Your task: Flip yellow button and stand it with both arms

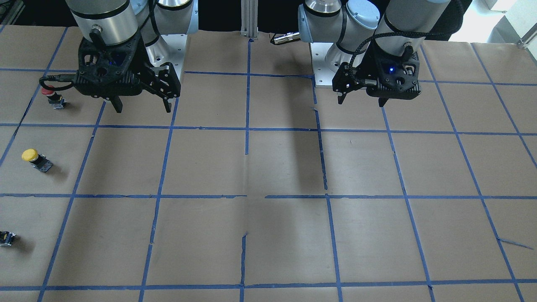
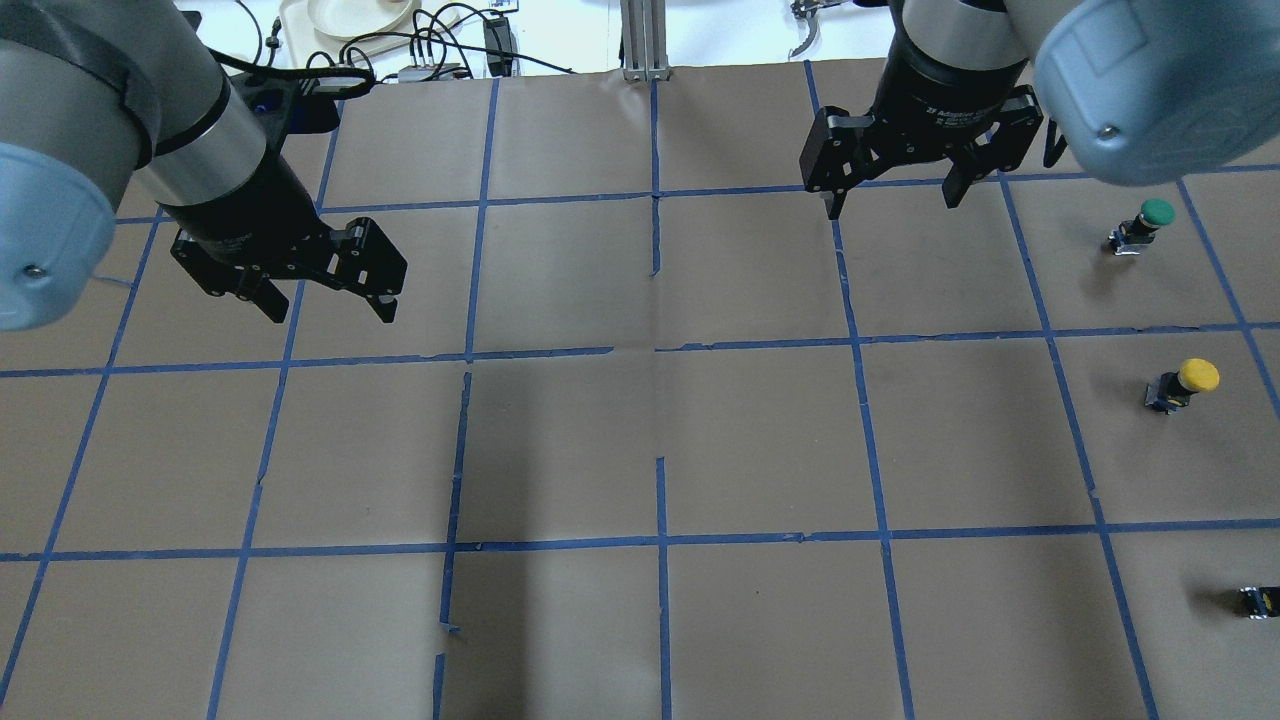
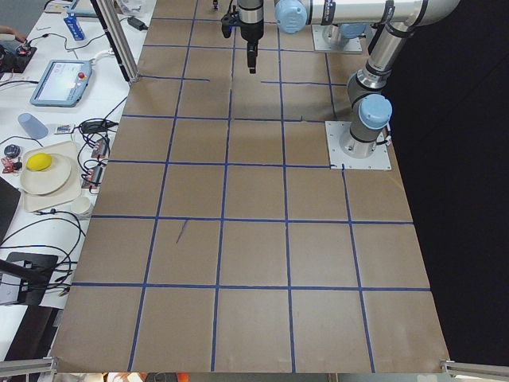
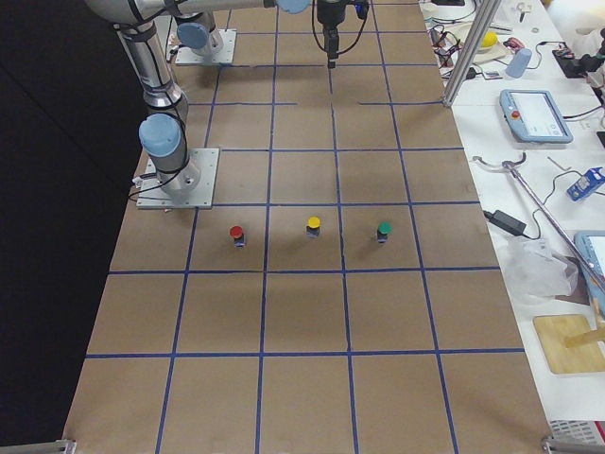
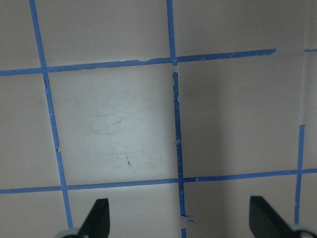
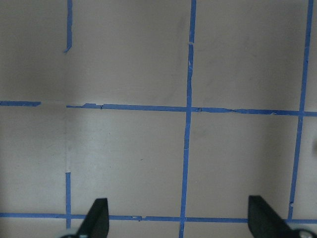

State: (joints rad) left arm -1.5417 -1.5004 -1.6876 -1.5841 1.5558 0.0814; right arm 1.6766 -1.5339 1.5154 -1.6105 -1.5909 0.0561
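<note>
Brown-paper counter (image 2: 560, 450) gridded with blue tape (image 2: 660, 540), cluttered white workbench (image 4: 577, 151) alongside; left gripper (image 2: 330, 310) and right gripper (image 2: 890, 205) hang over it, fingers spread, well apart from the yellow button (image 2: 1185, 383) standing at the right end between a red button (image 1: 51, 95) and a green button (image 2: 1142, 225).

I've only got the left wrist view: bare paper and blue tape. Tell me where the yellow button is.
Observer: The yellow button is on the robot's right side of the table, well away from the left gripper.
Operator: Give me its neighbours.
Observer: It is the middle one of a row, apart from both others: the red button is nearer the robot and the green button farther out.
Operator: Report the right gripper.
Observer: The right gripper hangs open above the table, holding nothing.
</note>
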